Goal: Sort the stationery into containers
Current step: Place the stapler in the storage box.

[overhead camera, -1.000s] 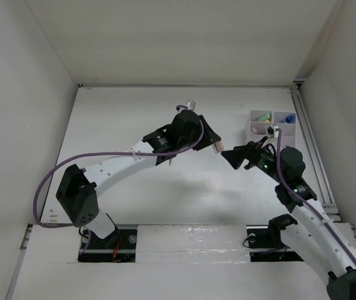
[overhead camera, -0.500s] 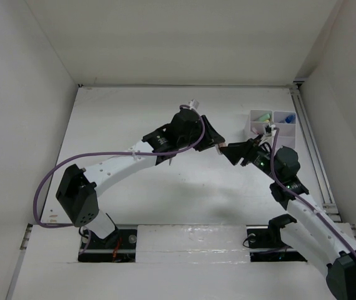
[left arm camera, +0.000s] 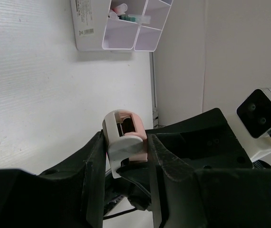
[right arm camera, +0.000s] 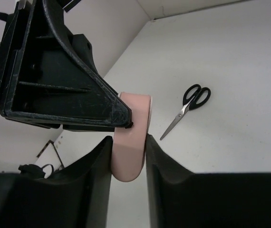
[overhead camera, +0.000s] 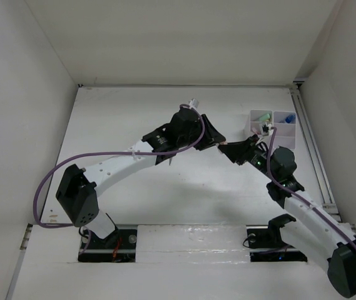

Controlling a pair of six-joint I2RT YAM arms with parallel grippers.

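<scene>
Black-handled scissors (right arm camera: 188, 105): flat on the tabletop, blades closed, unsorted, well apart from the box. Mostly hidden in the overhead view, perhaps covered by the left arm.

Left gripper (left arm camera: 125, 142): narrowed onto white-pink eraser (left arm camera: 124, 129), lifted clear of the tabletop, right of centre.

Right gripper (right arm camera: 129, 140): fingers pressed on both sides of the same eraser at its opposite end. Judged a hand-over, since the box sits on this arm's side.

Organizer box (left arm camera: 88, 26): near far right corner of the tabletop, open side up. Light green marker (overhead camera: 264, 117) lying in a far compartment. Near compartments cut off behind the right wrist.

Eraser outline: largely masked by both pairs of fingers.
</scene>
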